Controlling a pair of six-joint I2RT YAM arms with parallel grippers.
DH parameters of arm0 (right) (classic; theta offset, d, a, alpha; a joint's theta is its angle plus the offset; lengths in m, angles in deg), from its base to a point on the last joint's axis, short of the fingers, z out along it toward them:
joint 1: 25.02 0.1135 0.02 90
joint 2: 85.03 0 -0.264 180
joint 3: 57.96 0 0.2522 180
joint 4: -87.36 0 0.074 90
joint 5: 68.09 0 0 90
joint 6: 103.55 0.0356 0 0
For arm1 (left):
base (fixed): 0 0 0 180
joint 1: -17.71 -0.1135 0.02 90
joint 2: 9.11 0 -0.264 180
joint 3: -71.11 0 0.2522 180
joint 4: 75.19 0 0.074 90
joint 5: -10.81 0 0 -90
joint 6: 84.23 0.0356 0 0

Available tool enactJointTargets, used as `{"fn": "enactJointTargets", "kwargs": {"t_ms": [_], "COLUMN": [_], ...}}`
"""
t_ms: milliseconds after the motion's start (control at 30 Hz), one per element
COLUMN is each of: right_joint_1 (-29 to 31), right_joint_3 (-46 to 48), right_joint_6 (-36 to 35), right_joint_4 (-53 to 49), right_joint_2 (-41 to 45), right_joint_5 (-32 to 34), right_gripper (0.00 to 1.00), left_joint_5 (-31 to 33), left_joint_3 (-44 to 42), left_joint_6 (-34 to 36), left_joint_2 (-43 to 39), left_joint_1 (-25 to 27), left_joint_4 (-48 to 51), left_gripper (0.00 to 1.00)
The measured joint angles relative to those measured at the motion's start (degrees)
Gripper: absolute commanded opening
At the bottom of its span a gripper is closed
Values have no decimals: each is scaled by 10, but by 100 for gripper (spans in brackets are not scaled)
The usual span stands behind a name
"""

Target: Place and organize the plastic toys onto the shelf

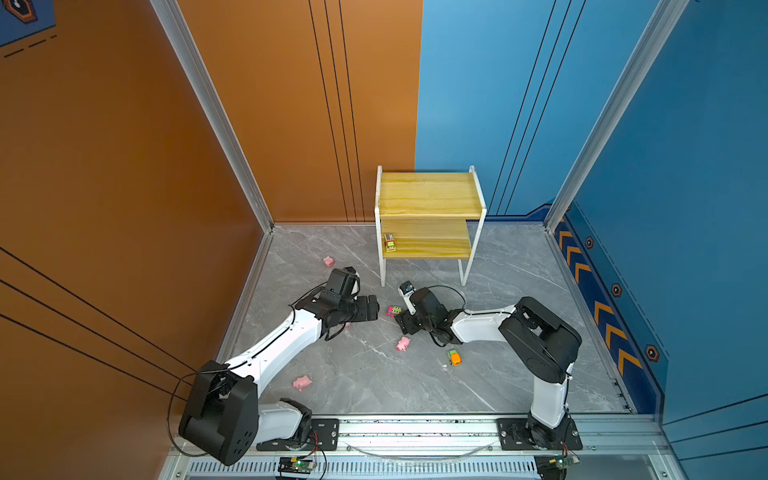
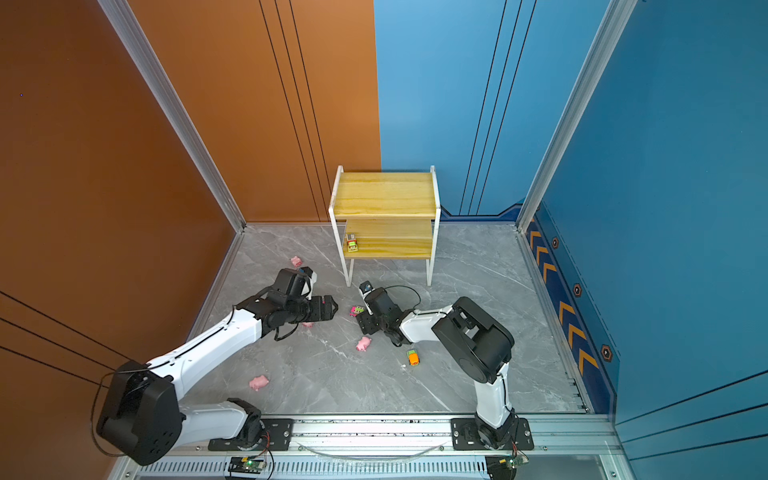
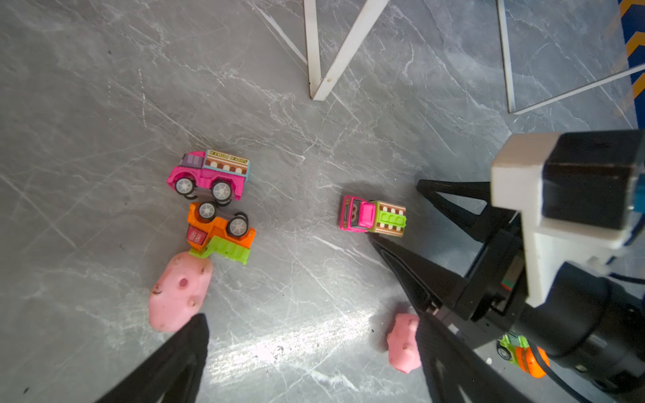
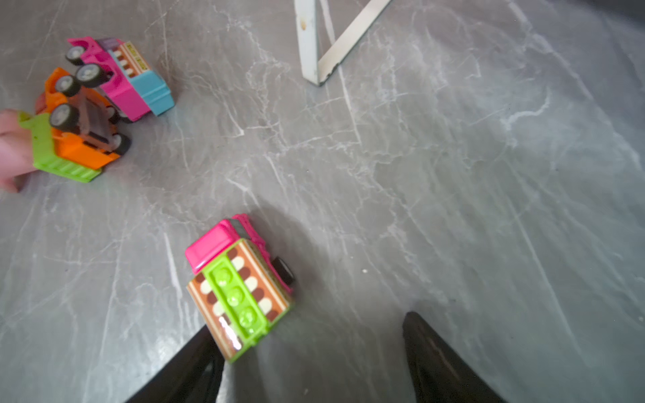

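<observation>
Shelf is standing at the back of the grey marble floor, its two pale boards stiff and flat, and one small truck is already sitting at the left end of the lower board; the upper board is lying bare. Everything else is still lying on the floor in front.

Both arms are hanging low over the toys. The left gripper is spreading its black fingers wide and holding nothing, with a pink pig lying just off one fingertip. The right gripper is also standing open and empty, one finger touching or nearly touching the rear of the pink and green truck, which is sitting upright on its wheels.

Beside the pig, a pink truck and an orange truck are lying tipped on their sides, wheels meeting. Another pig, an orange and green car, a pig nearer the left base and a pig toward the back are lying well apart.

These toys are looking light, hard and glossy. The trucks are probably rolling if nudged, so pinching across the flat sides of the box body is looking safest. The rounded pigs are likely slipping out of a pinch; taking them across the middle of the belly is seeming best.
</observation>
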Motion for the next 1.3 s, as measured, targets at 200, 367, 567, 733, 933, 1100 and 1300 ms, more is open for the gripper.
{"fn": "enactJointTargets", "kwargs": {"t_ms": [200, 367, 567, 733, 933, 1100, 1300], "right_joint_1": [-29, -54, -78, -75, -59, -41, -40], "right_joint_3": [13, 20, 9, -35, -82, -111, -68], "right_joint_6": [0, 0, 0, 2, 11, 17, 22], "right_joint_4": [25, 42, 56, 56, 47, 32, 52], "right_joint_2": [0, 0, -16, -48, -79, -95, -70], "right_joint_5": [-6, -17, -20, -20, -19, -7, -4], "right_gripper": [79, 79, 79, 79, 78, 78, 78], "left_joint_5": [0, 0, 7, 11, 15, 19, 22], "left_joint_3": [1, 10, 24, 30, 30, 29, 25], "left_joint_6": [0, 3, 19, 33, 34, 34, 39], "left_joint_2": [7, 24, 45, 51, 50, 45, 38], "left_joint_1": [0, 0, 15, 30, 31, 31, 32], "left_joint_4": [0, 1, 2, 2, 2, 4, 4], "left_gripper": [93, 93, 92, 92, 92, 92, 91]}}
